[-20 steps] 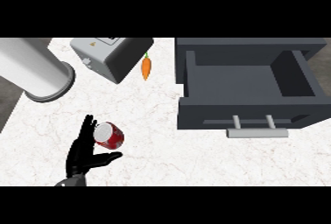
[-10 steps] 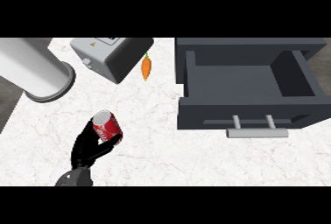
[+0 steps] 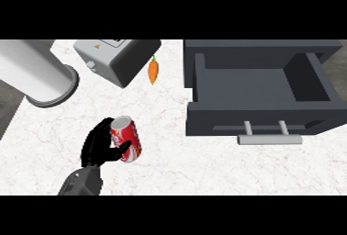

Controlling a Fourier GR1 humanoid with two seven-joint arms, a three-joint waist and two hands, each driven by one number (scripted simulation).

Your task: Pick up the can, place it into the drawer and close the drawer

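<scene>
You hold the red can in the curled fingers of your left hand, at the near left of the counter.
Its long axis runs roughly upright, silver top facing up. White counter stretches between it and the open drawer, farther right.

This is looking like a kitchen. A toaster is sitting on a white stone counter, a carrot is lying beside it, and a grey drawer is standing open at the right.
</scene>
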